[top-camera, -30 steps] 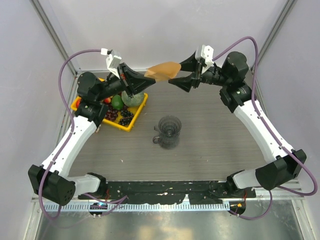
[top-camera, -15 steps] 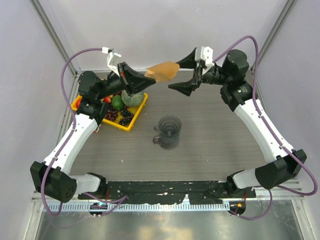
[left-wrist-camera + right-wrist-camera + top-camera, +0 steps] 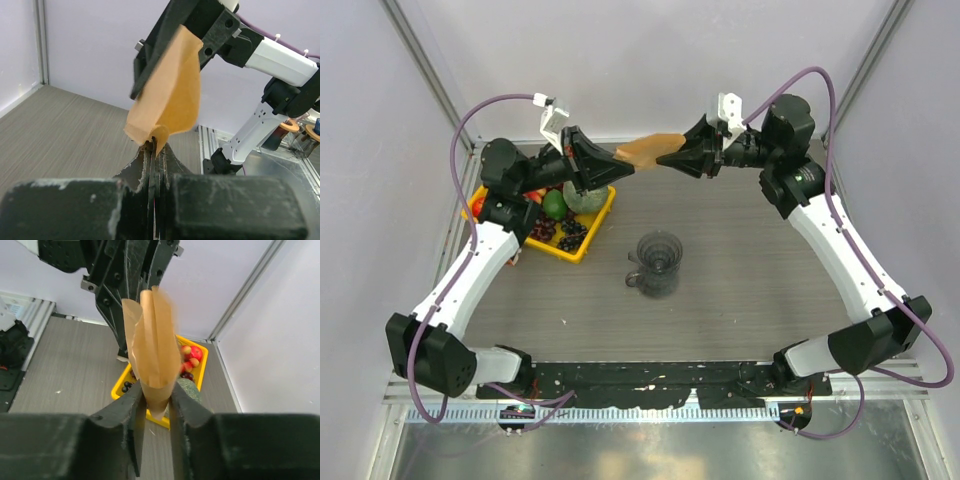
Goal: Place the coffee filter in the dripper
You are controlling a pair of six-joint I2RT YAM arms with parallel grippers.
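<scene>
While one dripper (image 3: 658, 262) sits apart, left tool (image 3: 618, 154) and, seemingly, right tool (image 3: 666, 159) clamp one coffee filter (image 3: 642, 148).

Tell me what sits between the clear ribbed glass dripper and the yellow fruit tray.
Nothing. The top view shows only bare grey wood-grain tabletop between the clear ribbed glass dripper and the yellow fruit tray, which stand apart.

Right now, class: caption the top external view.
Left hand and right hand hold a light-brown paper filter beyond a clear ribbed glass dripper.
</scene>
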